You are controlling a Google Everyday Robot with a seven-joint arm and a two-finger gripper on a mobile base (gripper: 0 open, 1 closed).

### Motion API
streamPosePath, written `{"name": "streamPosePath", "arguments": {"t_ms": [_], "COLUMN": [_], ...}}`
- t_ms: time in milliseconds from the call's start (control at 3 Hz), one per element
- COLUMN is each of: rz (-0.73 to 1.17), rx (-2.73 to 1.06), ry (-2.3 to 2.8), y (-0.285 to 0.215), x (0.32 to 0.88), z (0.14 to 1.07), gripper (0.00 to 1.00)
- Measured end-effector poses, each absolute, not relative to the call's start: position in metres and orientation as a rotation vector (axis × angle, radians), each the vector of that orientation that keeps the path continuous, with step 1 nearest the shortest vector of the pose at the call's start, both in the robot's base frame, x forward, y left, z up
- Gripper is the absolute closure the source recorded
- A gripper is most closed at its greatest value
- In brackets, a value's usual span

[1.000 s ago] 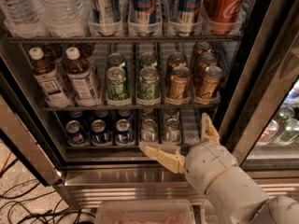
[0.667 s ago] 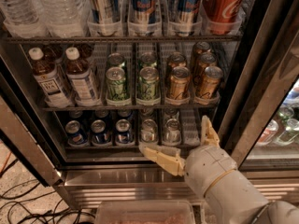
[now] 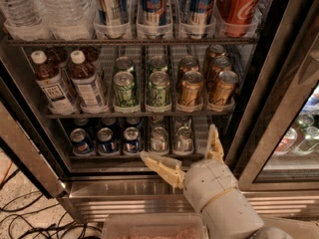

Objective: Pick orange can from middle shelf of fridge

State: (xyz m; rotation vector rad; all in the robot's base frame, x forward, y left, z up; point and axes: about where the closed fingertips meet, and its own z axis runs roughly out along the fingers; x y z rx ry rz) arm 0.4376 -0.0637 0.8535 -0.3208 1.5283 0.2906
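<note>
The fridge (image 3: 279,98) stands open in front of me. Its middle shelf (image 3: 139,113) holds two brown tea bottles (image 3: 52,86) at the left, two rows of green cans (image 3: 124,91) in the middle and two rows of orange cans (image 3: 191,89) at the right. The front orange cans stand at the shelf's front edge, another (image 3: 223,88) at the far right. My gripper (image 3: 179,151) is open, fingers spread wide, below the middle shelf in front of the lowest rack, under the orange cans and holding nothing.
The top rack holds water bottles (image 3: 60,9), tall cans (image 3: 152,6) and a red Coca-Cola can (image 3: 239,6). The lowest rack holds small blue and silver cans (image 3: 104,141). A glass door (image 3: 299,133) stands at the right. Cables (image 3: 30,218) lie on the floor at the left.
The view of the shelves has not changed. The gripper stays open in about the same place below the middle shelf.
</note>
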Motion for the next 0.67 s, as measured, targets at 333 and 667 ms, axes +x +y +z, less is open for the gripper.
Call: {"name": "streamPosePath", "arguments": {"t_ms": [333, 667], "rz": [0.235, 0.182], "rx": [-0.281, -0.232], "ry": [1.483, 1.457], "y": [-0.062, -0.063], "x": [0.459, 0.480], "z": [0.854, 0.854], "gripper": [0.00, 0.00]}}
